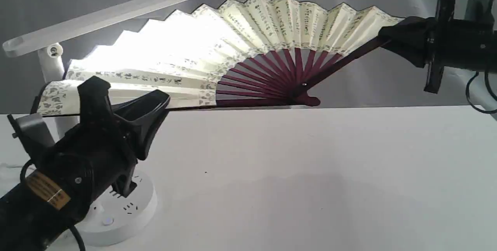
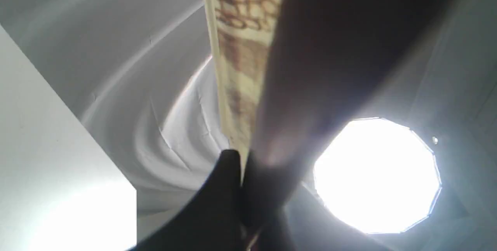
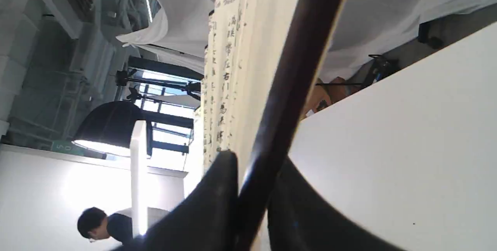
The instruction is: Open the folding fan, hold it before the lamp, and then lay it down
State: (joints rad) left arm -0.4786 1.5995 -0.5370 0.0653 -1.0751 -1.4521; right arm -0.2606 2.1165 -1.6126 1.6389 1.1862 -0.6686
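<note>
The left gripper (image 1: 128, 94) comes up from the lower left on a black arm tilted toward the middle. Its two wedge-shaped plastic fingers are pinched together on the lower end guard of the folding fan (image 1: 271, 22), and the left wrist view shows the left gripper (image 2: 242, 165) with its tips pressed on the edge of the folding fan (image 2: 240, 30). Directly under this gripper's wrist sits the round white base of the lamp (image 1: 108, 14), smooth plastic with sockets and a button. The lamp's slanted post rises behind the gripper, and its long flat bar head slopes above it, just behind the fan's leaf. From the left gripper the fan spreads in a wide arc, up off the white matte table (image 1: 310, 165). Its cream paper is sharply pleated, edged in black, with floral bands and columns of dark script (the pleats nearest the lamp are washed out by glare). Dark maroon ribs, thin and glossy, converge on a rivet roughly midway between the two grippers and lower than the right one. The right gripper (image 1: 388, 35) reaches in level from the right edge on a horizontal arm, higher than the left one, and is clamped on the upper guard. In the right wrist view the right gripper (image 3: 252, 169) nips the dark wooden guard (image 3: 295, 68) of the folding fan (image 3: 233, 68) between its black fingers.
</note>
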